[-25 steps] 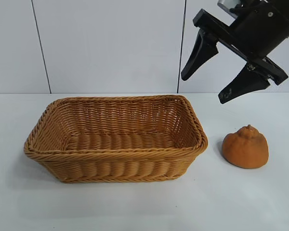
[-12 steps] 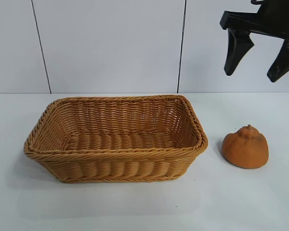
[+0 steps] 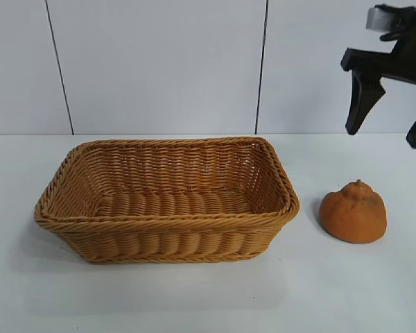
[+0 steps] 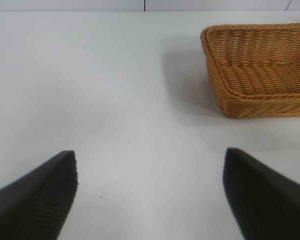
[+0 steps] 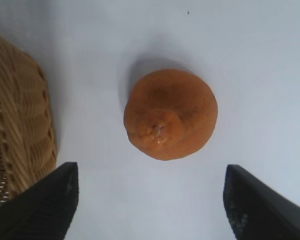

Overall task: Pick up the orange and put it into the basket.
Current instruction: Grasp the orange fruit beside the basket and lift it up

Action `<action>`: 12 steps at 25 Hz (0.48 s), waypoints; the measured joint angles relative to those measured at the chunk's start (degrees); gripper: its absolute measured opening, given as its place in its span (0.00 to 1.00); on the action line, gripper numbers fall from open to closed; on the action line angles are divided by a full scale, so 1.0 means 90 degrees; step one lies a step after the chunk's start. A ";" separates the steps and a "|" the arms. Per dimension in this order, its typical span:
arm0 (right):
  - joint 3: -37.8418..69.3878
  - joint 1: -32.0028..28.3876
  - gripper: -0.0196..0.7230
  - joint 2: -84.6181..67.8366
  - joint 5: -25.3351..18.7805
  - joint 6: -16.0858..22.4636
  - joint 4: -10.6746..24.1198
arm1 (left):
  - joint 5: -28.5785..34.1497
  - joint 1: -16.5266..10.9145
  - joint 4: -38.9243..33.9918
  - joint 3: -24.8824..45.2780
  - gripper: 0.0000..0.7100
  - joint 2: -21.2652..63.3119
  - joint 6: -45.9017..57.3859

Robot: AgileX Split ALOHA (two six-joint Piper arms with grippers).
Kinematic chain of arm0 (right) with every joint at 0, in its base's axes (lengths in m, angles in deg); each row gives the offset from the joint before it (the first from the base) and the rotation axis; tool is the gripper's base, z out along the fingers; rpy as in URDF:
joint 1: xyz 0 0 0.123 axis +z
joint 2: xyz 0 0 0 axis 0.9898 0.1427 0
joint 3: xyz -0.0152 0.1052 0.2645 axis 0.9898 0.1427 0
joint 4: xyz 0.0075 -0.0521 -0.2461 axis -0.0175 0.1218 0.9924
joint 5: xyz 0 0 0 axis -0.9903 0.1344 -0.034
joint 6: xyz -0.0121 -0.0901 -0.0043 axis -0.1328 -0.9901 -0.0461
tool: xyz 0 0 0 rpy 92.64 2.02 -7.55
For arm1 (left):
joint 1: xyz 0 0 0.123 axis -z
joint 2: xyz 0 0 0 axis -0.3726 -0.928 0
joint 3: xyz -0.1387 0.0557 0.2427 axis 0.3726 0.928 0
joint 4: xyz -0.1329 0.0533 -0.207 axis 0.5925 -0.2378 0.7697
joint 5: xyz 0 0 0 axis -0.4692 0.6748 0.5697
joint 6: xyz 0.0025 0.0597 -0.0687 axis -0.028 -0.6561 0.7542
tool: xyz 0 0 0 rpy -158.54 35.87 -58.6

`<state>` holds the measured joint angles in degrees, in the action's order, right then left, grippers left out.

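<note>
The orange (image 3: 353, 211) sits on the white table to the right of the basket (image 3: 166, 198), knobbed top up. It also shows in the right wrist view (image 5: 170, 114), lying on the table between and beyond the fingertips. My right gripper (image 3: 388, 130) hangs open and empty high above the orange, behind it, at the right edge of the exterior view. The basket is empty; its corner shows in the right wrist view (image 5: 20, 125). My left gripper (image 4: 150, 162) is open over bare table, away from the basket (image 4: 260, 70); it is out of the exterior view.
The white table (image 3: 347, 291) stretches around the basket and orange. A white panelled wall (image 3: 159, 62) stands behind.
My right gripper has moved to the right and down a little, and its fingers now point straight down over the orange. The orange and basket have not moved.
</note>
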<state>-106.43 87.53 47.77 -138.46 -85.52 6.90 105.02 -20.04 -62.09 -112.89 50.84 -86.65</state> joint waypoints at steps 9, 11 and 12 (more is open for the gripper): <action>0.0000 0.0000 0.75 0.1422 0.0461 0.0029 0.0000 | 0.0000 0.0000 0.0000 0.0000 0.81 0.0000 0.0000; 0.0000 0.0000 0.68 0.1480 0.0505 0.0029 0.0000 | 0.0000 0.0000 0.0000 0.0000 0.81 0.0000 0.0000; 0.0000 0.0000 0.60 0.1480 0.0526 0.0034 0.0000 | 0.0000 0.0000 0.0000 0.0000 0.81 0.0000 0.0000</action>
<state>-106.43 87.53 61.09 -133.73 -85.21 6.90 105.02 -20.04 -62.09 -112.89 50.84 -86.65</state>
